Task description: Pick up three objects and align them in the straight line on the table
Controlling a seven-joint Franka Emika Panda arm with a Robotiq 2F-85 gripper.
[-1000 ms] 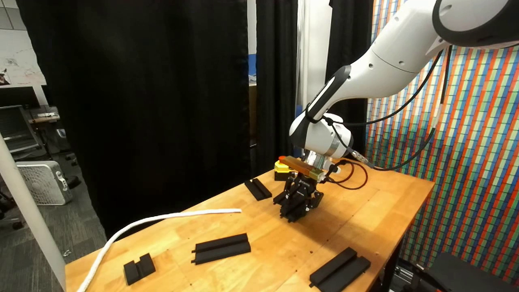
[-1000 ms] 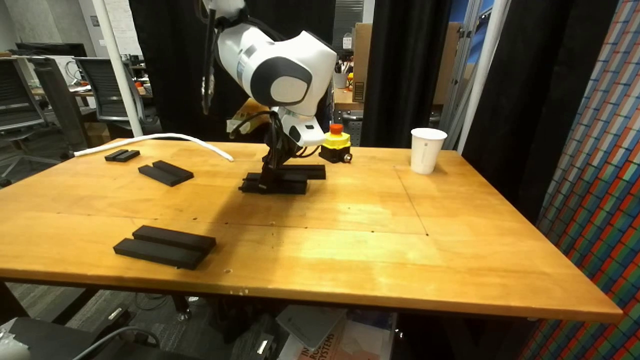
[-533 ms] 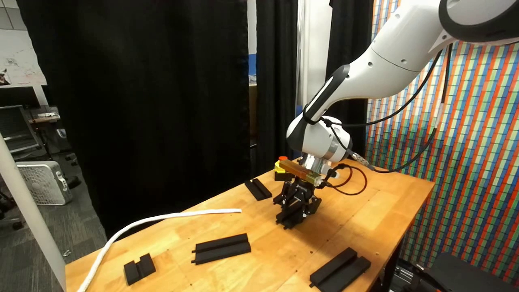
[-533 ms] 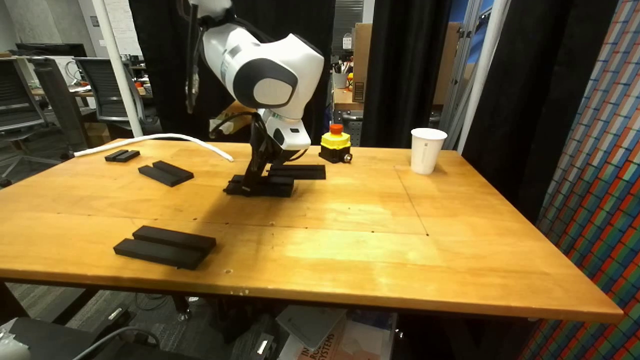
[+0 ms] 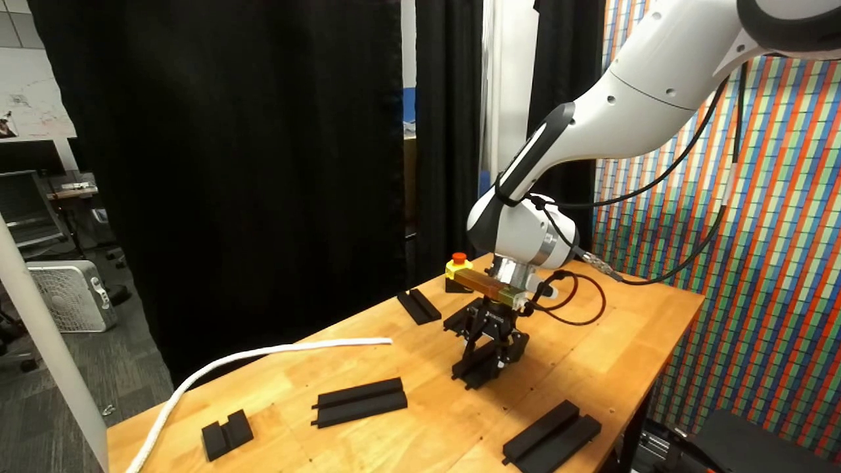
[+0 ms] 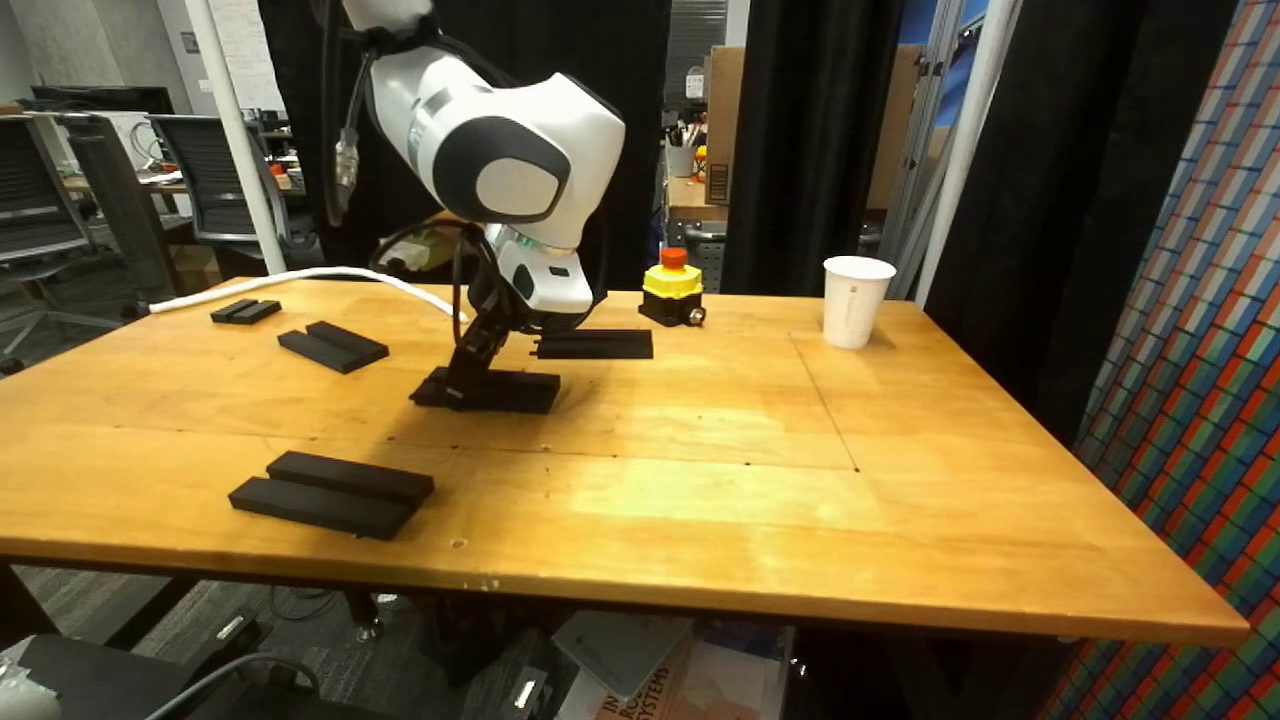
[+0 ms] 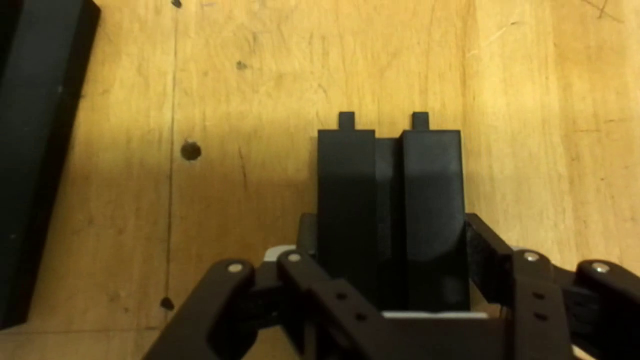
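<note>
One black two-fingered gripper clasps one slim, grooved, matte-black bar by both long sides, likely to steer its length into line, on or just above (unclear which) the light-tan wood-grain table, near another flat, pegged, matte-black bar.

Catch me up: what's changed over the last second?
The claw, shut on the grooved black bar, has moved it leftward across an exterior view and nearer that camera, uncovering more of the second bar behind it. Nothing newly gripped or released. The second bar, chunky black block, yellow button and white cup stayed put.
</note>
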